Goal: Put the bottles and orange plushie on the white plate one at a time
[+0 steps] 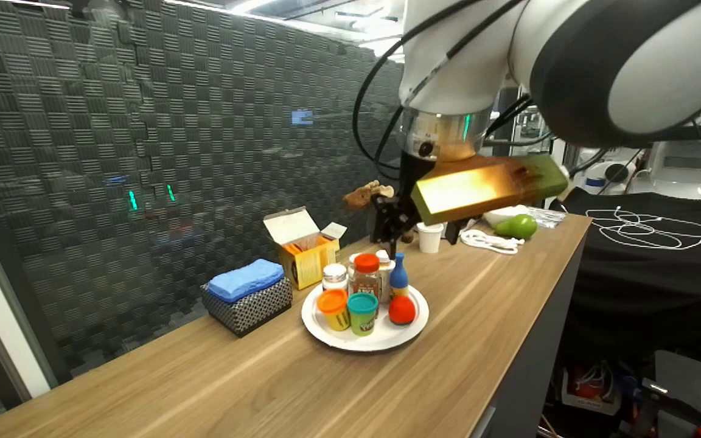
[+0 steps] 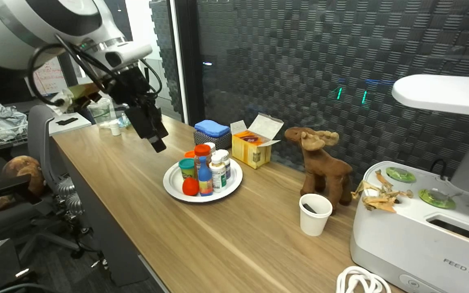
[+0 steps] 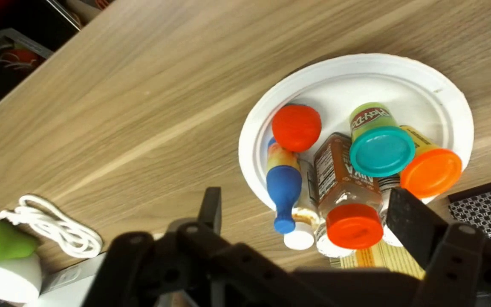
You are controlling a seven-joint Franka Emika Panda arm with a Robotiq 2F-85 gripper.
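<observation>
The white plate (image 3: 399, 91) rests on the wooden counter, holding every task object I can see. On it stand several bottles: white ones (image 2: 218, 176), a brown one with a red cap (image 3: 354, 226) and a blue one (image 2: 204, 179). Two small pots share the plate, with a teal lid (image 3: 382, 151) and an orange lid (image 3: 431, 172). The round orange plushie (image 3: 296, 128) lies at the plate's side, against the blue bottle. My gripper (image 3: 305, 202) hangs above, fingers wide apart, holding nothing. In the wrist view the brown bottle partly hides the white ones.
Beside the plate are an open yellow box (image 2: 253, 150) and a patterned box with blue cloth (image 1: 247, 281). Farther along stand a brown toy moose (image 2: 324, 167), a white cup (image 2: 315, 215) and a white appliance (image 2: 421, 232). A white cord (image 3: 60, 226) and green pear (image 3: 0, 243) lie beyond.
</observation>
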